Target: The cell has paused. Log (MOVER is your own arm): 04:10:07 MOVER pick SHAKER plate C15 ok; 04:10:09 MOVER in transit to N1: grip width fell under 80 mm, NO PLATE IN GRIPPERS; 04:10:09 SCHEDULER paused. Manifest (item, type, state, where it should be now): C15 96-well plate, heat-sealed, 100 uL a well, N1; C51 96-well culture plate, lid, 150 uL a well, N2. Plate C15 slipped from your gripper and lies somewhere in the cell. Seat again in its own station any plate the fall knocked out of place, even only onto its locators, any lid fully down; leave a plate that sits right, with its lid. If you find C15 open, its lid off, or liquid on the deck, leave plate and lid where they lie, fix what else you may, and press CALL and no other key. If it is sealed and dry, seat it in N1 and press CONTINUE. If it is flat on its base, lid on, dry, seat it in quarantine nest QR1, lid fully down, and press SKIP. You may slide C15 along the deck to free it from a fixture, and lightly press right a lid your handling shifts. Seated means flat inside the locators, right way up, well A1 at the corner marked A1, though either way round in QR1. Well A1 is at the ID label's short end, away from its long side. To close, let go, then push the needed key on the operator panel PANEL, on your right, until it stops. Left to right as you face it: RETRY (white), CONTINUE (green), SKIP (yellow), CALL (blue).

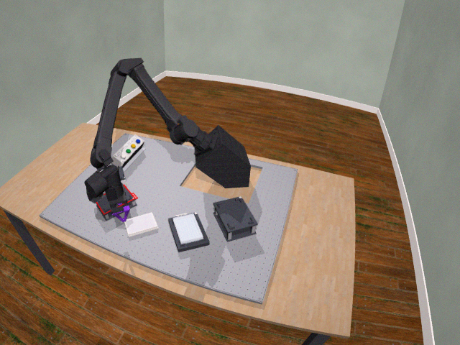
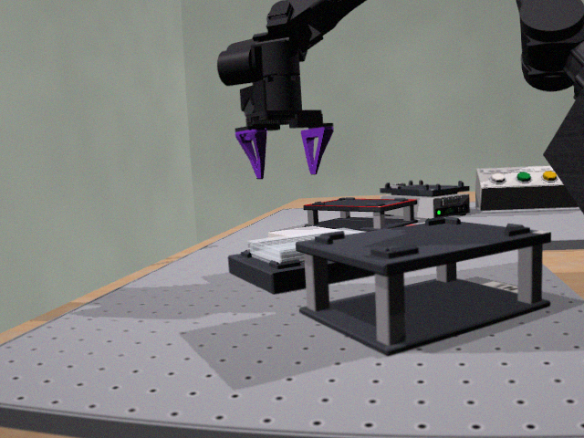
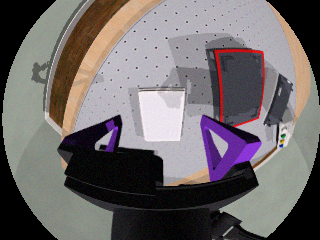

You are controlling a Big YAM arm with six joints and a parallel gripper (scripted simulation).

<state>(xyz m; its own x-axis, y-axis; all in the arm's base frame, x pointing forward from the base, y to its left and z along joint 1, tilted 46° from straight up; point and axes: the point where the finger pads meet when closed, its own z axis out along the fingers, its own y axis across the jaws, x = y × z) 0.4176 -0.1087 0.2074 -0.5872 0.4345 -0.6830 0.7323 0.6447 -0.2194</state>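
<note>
Purple and spread wide, my jaws (image 2: 284, 175) grip nothing; they hang high over the grey perforated deck (image 1: 237, 267), tips pointing down. In the top view they sit at the left of the frame, over the near edge of the red-rimmed raised nest (image 1: 130, 192). Just below and right of them there, a white plate (image 1: 141, 223) lies flat on the deck, slightly skewed, outside any nest; from the wrist camera it shows as a plain white rectangle (image 3: 162, 115) between my fingertips, with the red-rimmed nest (image 3: 239, 87) to its right. At the lower centre of the top view, a clear-lidded well plate (image 1: 188, 228) sits in a low black nest (image 1: 177, 243). Right of it stands a dark raised nest (image 1: 235, 215) with nothing on its top. The button panel (image 1: 128, 150) lies at the upper left of the deck, on its perforated surface (image 1: 319, 267).
</note>
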